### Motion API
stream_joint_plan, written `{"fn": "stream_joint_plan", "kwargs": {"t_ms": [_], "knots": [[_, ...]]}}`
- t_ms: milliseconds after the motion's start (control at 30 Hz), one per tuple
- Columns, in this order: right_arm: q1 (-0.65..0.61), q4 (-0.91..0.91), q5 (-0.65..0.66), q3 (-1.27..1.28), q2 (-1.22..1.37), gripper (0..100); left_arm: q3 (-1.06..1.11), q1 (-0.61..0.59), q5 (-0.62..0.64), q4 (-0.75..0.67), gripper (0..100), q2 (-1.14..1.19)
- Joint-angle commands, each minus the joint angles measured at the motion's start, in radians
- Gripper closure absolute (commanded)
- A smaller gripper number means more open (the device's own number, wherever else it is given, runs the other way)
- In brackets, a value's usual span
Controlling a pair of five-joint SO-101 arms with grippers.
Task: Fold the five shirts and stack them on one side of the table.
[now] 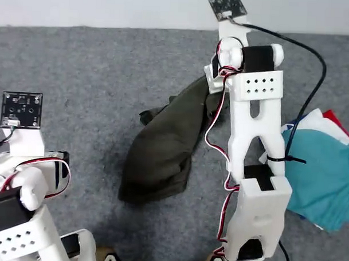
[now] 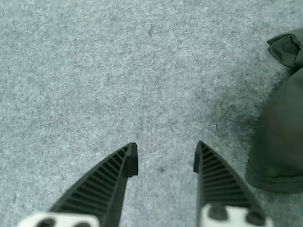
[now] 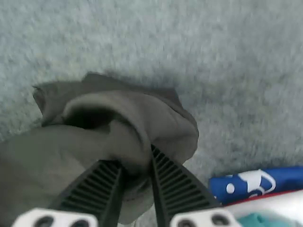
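My right end effector [image 3: 137,158] is clamped on a bunched fold of the olive shirt [image 3: 94,142] – both ribbed fingers [image 3: 173,182] press into the cloth with nothing but fabric between them. My left end effector [image 2: 165,151] stands apart, its two fingers spread over the bare grey counter [image 2: 118,71], holding nothing; the near hem of the olive shirt lies just beside it without touching.

From above, that one olive shirt [image 1: 168,142] runs as a long crumpled strip between my two arms, its far end up at my right wrist and its near end rumpled on the counter [image 1: 79,64].

Beyond my right arm [image 1: 257,139], at the counter's right side, lies one loose pile of shirts [image 1: 322,176]. Four colours show in it – teal on top, white [image 1: 318,121] and red [image 1: 335,119] at the far edge, and blue with white print [image 3: 255,182] – though how many separate shirts they make I cannot tell.
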Motion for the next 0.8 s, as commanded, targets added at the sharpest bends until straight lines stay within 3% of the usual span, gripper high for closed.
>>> {"fn": "stream_joint_plan", "kwargs": {"t_ms": [0,467,633,767], "knots": [[0.053,0.044,-0.008,0.121,-0.105,99.0,-0.005,-0.002,-0.005,0.002,80,0.008],[0.079,-0.030,0.390,1.346,-0.745,98.9,-0.005,-0.002,-0.005,-0.003,80,0.009],[0.110,-0.042,0.468,1.614,-0.874,98.0,-0.005,-0.002,-0.005,-0.003,80,0.009],[0.199,-0.030,0.474,1.683,-0.938,86.0,-0.005,-0.002,-0.005,-0.003,80,0.009]]}}
